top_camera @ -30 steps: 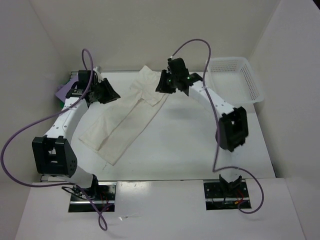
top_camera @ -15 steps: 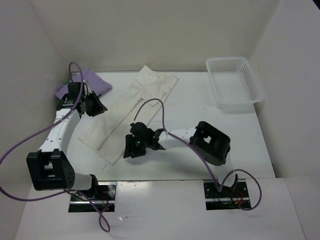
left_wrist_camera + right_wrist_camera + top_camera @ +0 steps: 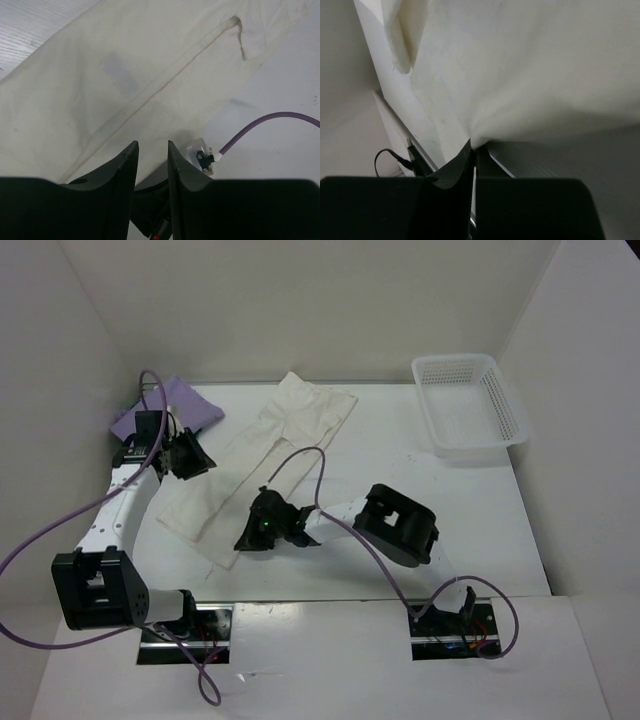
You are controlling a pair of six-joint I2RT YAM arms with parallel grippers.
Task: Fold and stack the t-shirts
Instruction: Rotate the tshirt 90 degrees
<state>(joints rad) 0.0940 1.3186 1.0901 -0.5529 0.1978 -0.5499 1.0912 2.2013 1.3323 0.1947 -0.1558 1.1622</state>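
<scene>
Right gripper [image 3: 471, 145] has its fingers pressed flat together on a pinch of the white t-shirt [image 3: 530, 75], and the cloth rises in a small peak where they bite. From above, this gripper [image 3: 248, 538] sits low at the near corner of the white t-shirt [image 3: 270, 455], with its arm folded back toward the right side of the table [image 3: 400, 470]. Its purple cable [image 3: 300, 452] loops over the middle of the garment. The shirt lies as a long folded strip running diagonally from that near corner up to the far middle of the table, and a seam runs along its length. The left gripper [image 3: 197, 460] hangs at the shirt's left edge, about halfway along the strip. In the wrist view, the left gripper [image 3: 152, 146] has its fingers parted by a narrow gap, with nothing seen between them and the white t-shirt [image 3: 125, 75] spread flat beneath. Just behind the left gripper, in the far left corner, the purple t-shirt [image 3: 180, 400] lies folded, near the white one. A white mesh basket [image 3: 452, 361] stands in the far right corner, well apart from both shirts.
</scene>
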